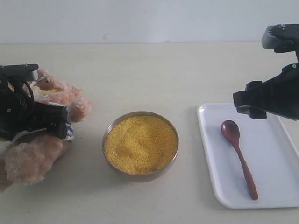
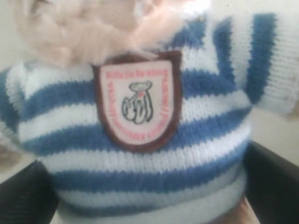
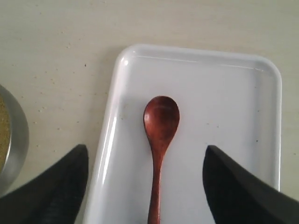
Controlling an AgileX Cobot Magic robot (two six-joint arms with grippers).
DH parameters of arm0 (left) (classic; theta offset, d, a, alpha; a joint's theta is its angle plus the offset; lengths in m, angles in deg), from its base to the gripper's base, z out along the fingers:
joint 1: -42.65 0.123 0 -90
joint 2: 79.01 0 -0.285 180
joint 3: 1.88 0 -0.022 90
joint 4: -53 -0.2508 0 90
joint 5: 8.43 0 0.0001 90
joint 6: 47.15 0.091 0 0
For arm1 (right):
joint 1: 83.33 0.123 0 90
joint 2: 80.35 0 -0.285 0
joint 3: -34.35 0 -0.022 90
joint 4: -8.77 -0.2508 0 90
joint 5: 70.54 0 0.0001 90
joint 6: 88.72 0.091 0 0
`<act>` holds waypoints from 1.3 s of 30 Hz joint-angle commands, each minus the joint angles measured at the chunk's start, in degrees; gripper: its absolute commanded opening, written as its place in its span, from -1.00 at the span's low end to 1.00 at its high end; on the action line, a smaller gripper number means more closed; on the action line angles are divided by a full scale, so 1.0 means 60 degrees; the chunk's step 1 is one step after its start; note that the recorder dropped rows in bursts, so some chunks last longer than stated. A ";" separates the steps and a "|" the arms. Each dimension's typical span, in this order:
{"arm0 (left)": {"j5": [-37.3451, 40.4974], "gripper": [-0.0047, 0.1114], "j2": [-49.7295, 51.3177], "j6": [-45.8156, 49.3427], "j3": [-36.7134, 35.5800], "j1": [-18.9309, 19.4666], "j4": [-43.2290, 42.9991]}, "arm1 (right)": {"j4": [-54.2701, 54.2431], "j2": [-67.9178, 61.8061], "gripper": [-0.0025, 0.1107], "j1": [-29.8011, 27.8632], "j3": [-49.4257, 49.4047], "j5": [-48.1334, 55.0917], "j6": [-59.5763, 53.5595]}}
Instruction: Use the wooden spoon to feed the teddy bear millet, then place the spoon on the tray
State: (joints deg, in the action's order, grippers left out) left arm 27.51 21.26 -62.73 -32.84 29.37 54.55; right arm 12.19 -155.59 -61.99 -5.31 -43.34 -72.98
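black left end effector (image 1: 56, 122) straddles teddy bear (image 1: 32, 156); right end effector (image 3: 145, 150) gapes over spoon (image 3: 161, 117)

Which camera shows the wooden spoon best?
The exterior view: the wooden spoon lies fully visible on the tray. The right wrist view shows its bowl closer but cuts off the handle end. The left wrist view shows none of it.

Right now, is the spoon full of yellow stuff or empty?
Empty. The wooden spoon lies bowl-up on the tray, and the right wrist view shows only bare brown wood inside it, no millet.
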 commanded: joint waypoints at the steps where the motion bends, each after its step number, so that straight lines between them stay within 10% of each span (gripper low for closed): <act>1: 0.0079 0.65 -0.0933 0.0022 0.0154 0.0014 0.0066 | 0.0010 0.0280 0.19 -0.0033 -0.0031 -0.0156 0.0056; 7: 0.0591 0.37 -0.2122 0.0022 0.0467 0.0014 -0.0172 | 0.0010 0.0279 -0.33 -0.0033 -0.0048 -0.0330 0.0119; 10: 0.0682 -0.20 -0.2600 -0.0020 0.0507 0.0067 -0.0454 | 0.0028 0.0279 -0.95 -0.0033 -0.0072 -0.0406 0.0204; 13: 0.0716 -0.84 -0.3083 -0.0020 0.0420 0.0366 -0.0478 | 0.0317 0.0385 -0.94 -0.0068 -0.0346 -0.0735 0.0683; 25: -0.1455 -0.85 -0.7532 0.0368 -0.1468 0.2229 -0.0516 | 0.0834 0.5146 -0.96 -0.2147 -0.3008 -0.3879 0.1610; 39: -0.2976 -0.85 -1.4430 0.0368 -0.4237 0.2362 -0.0516 | 0.0728 1.0560 -0.96 -0.2116 -0.4811 -0.3603 0.1559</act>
State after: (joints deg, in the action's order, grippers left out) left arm 10.40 -59.76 -60.75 -56.11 43.28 51.55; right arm 16.69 -94.62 -74.47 -33.45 -65.76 -64.04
